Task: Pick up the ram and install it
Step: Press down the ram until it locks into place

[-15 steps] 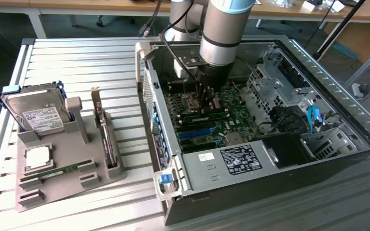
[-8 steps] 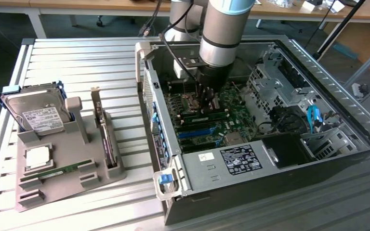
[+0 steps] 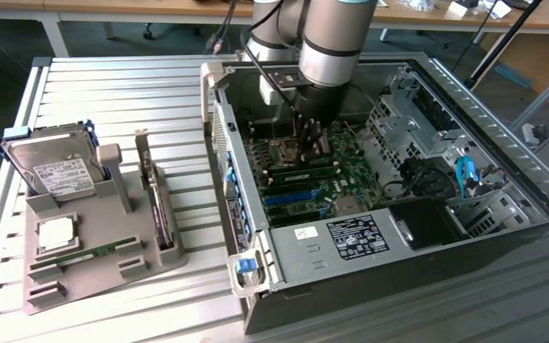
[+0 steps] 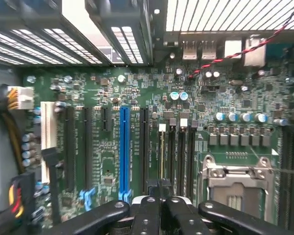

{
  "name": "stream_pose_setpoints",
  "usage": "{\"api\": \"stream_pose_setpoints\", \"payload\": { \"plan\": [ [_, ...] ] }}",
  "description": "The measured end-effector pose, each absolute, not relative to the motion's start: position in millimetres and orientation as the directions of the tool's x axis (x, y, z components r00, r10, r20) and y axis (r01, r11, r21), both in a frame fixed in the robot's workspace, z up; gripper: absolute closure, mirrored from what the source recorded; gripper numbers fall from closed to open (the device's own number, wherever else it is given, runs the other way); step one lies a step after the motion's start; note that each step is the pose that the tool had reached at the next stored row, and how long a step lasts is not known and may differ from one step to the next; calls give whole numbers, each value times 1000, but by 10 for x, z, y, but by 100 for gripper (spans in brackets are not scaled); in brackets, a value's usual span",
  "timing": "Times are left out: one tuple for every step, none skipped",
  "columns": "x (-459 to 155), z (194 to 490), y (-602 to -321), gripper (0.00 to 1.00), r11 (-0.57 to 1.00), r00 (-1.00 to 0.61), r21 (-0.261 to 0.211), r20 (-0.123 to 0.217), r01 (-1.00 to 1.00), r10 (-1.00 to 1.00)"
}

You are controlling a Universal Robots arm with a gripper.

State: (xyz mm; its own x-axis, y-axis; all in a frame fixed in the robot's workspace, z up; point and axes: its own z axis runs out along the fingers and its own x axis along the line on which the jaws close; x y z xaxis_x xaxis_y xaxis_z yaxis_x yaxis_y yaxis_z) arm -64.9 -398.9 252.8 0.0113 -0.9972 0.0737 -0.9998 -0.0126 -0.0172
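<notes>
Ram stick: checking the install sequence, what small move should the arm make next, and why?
Probably lift straight out of the open computer case: the gripper hangs low over the green motherboard, while the thin green ram stick lies in the grey holder tray on the exterior view's left.

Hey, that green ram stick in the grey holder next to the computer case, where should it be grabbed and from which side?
Take the ram near mid-length, pinching its two flat faces and coming straight down from above. It appears to sit on edge in the holder, with its long top edge exposed, while holder blocks crowd its ends.
</notes>
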Motion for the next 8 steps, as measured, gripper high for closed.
{"api": "stream_pose_setpoints", "payload": {
  "plan": [
    [-649,2590,-3989,89,-13,11,-17,74,-1000,-997],
    [-649,2659,-3989,89,-13,11,-17,75,-1000,-997],
    [-649,2772,-3989,89,-13,11,-17,76,-1000,-997],
    [-649,2800,-3989,89,-13,11,-17,76,-1000,-997],
    [-649,2804,-3989,89,-13,11,-17,76,-1000,-997],
    [-649,2804,-3989,89,-13,11,-17,76,-1000,-997],
    [-649,2804,-3989,89,-13,11,-17,76,-1000,-997],
    [-649,2804,-3989,89,-13,11,-17,76,-1000,-997]
  ]
}}
